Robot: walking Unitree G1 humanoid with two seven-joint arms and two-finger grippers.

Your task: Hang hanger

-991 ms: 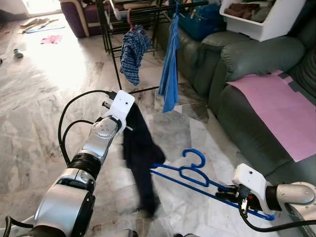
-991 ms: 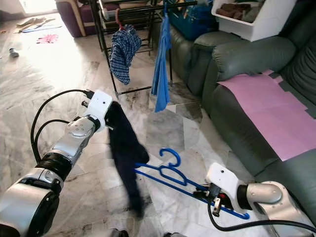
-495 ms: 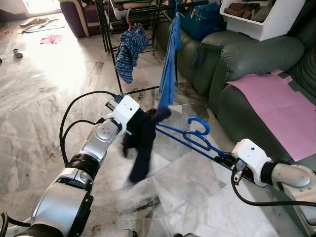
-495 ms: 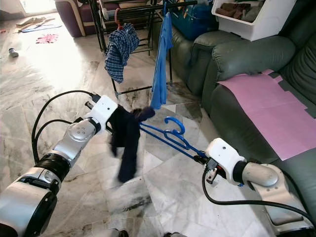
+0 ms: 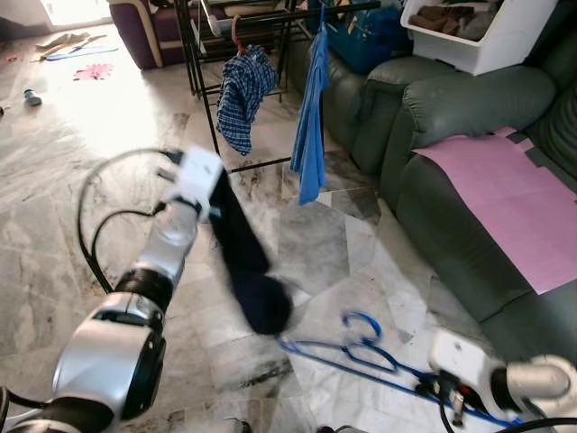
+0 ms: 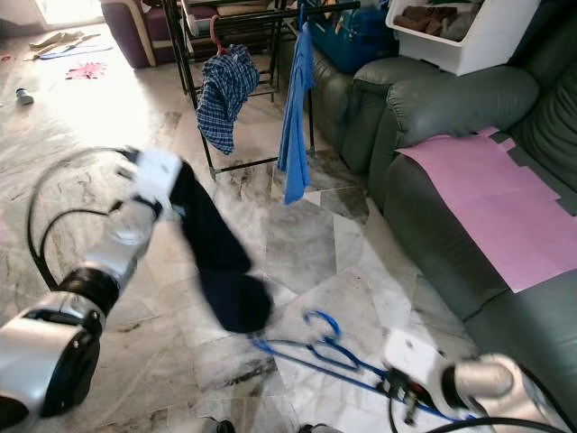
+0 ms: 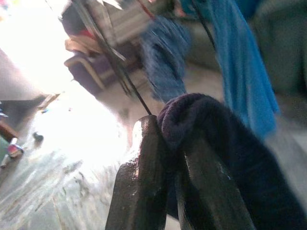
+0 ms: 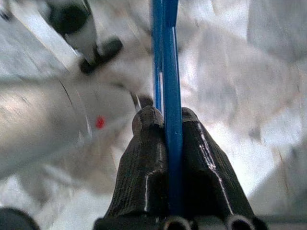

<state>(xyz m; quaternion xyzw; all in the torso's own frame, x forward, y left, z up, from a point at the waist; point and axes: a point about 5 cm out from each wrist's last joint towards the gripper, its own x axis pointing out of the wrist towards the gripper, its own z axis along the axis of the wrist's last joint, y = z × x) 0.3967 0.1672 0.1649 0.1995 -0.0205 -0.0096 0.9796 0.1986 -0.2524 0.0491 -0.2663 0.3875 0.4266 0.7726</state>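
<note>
The left gripper [image 7: 165, 143] is pinched on a dark navy cloth [image 5: 248, 262]; in the left wrist view the two black fingers [image 7: 141, 177] press together with a fold of the cloth bunched between their tips. In the head views the left arm reaches forward over the marble floor [image 5: 81, 171], and the cloth hangs down from the gripper in a long dark strip that ends in a rounded bundle (the arm and cloth are blurred).

The right gripper [image 8: 165, 115] is clamped on the blue hanger [image 5: 361, 338]. The right wrist view shows the hanger's thin blue bar running straight between the two fingers, which press on it from either side. In the head views the hanger lies low over the floor, to the lower right, its hook curling up from the middle of the hanger and its long bar running back to the right gripper near the bottom edge of the picture. The bundle of cloth is just up and to the left of the hook; whether they touch I cannot tell.

Farther off stands a black clothes rack [image 5: 203, 63] carrying a checked shirt [image 5: 242, 99] and a blue garment [image 5: 311, 126]. A dark green sofa [image 5: 451, 117] fills the right side, with a pink sheet [image 5: 514, 198] laid on its seat and a white basket [image 5: 487, 32] on top.
</note>
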